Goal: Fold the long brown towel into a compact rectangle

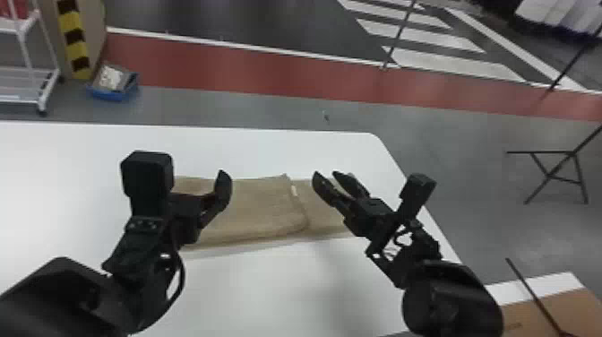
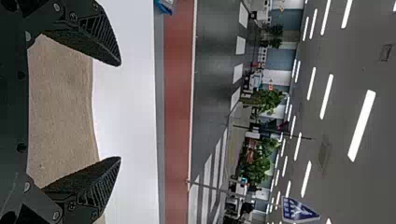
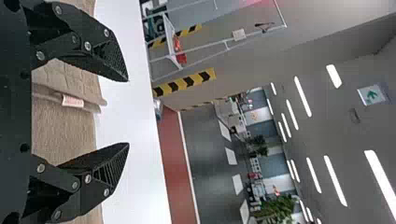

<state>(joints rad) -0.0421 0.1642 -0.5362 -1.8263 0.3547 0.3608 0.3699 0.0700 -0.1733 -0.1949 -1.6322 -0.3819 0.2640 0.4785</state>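
Note:
The brown towel [image 1: 262, 206] lies across the white table, a folded-over layer on its left part ending at an edge near the middle, with a small pale tag [image 1: 294, 191] there. My left gripper [image 1: 210, 190] is over the towel's left part, and my right gripper [image 1: 338, 179] over its right part. In the left wrist view the left gripper [image 2: 119, 112] stands open above the towel [image 2: 60, 112], holding nothing. In the right wrist view the right gripper [image 3: 127, 112] is likewise open, with the towel [image 3: 65, 128] and its tag [image 3: 73, 101] beyond the fingers.
The white table [image 1: 268, 152] has its far edge beyond the towel and its right edge beside my right arm. A cardboard box [image 1: 551, 313] is at the lower right. On the floor at the far left are a blue bin [image 1: 112, 92] and a white rack [image 1: 27, 85].

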